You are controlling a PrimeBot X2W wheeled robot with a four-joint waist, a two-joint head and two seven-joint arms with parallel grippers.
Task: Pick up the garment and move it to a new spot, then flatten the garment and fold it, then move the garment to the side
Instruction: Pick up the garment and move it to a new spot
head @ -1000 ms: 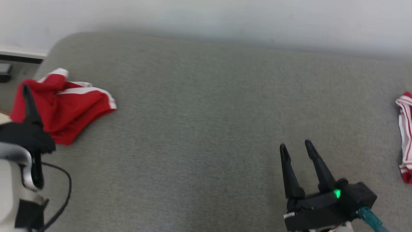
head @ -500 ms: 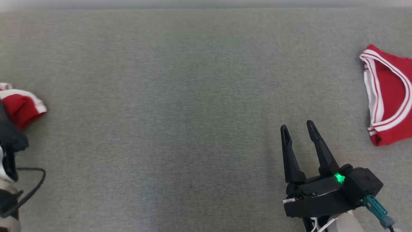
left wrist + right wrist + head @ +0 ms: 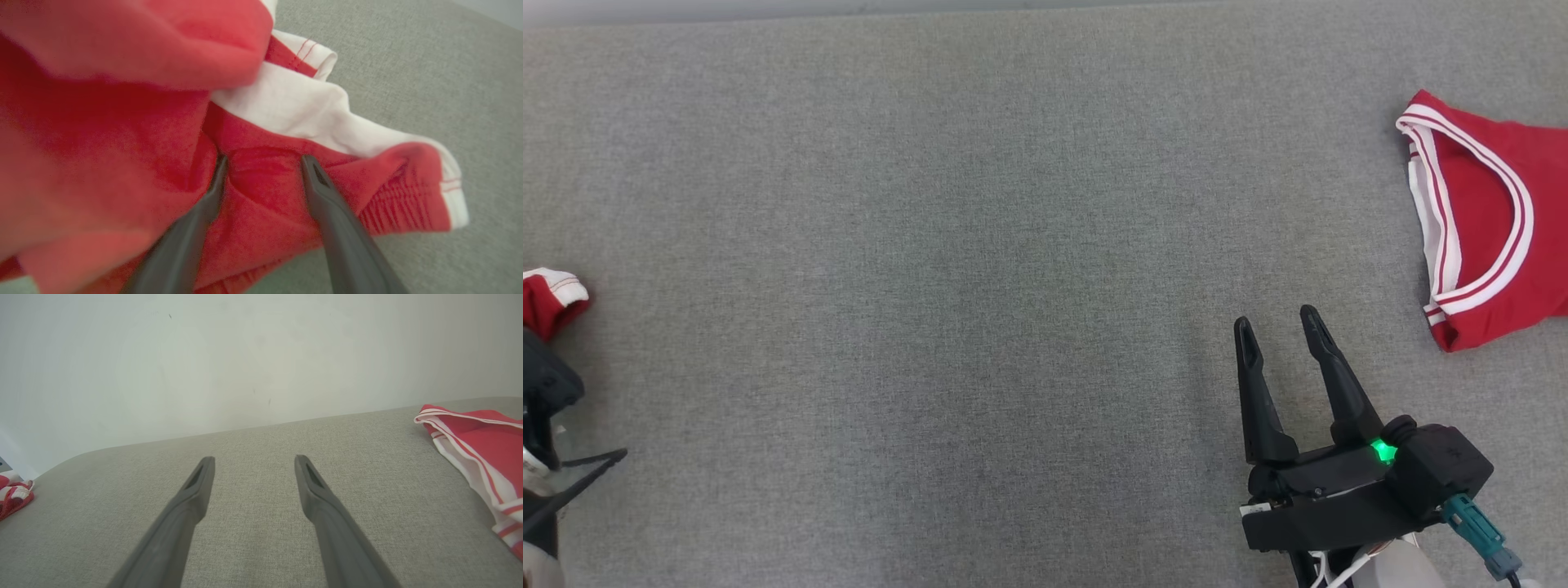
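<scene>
- Where grey woven surface (image 3: 980, 269) meets pale wall (image 3: 204, 355), the corner rounds.
- Left gripper (image 3: 263, 160) splayed, tips at crumpled red white-trimmed garment (image 3: 102, 134); right gripper (image 3: 1275, 317) splayed above open middle.

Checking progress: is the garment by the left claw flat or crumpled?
Crumpled: the garment is heaped in loose folds at the left claw.

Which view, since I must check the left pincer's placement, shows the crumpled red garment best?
Left wrist view: the crumpled red garment lies close up, the open left pincer at its folds. Head view catches a corner at the left edge; right wrist view, a small scrap.
</scene>
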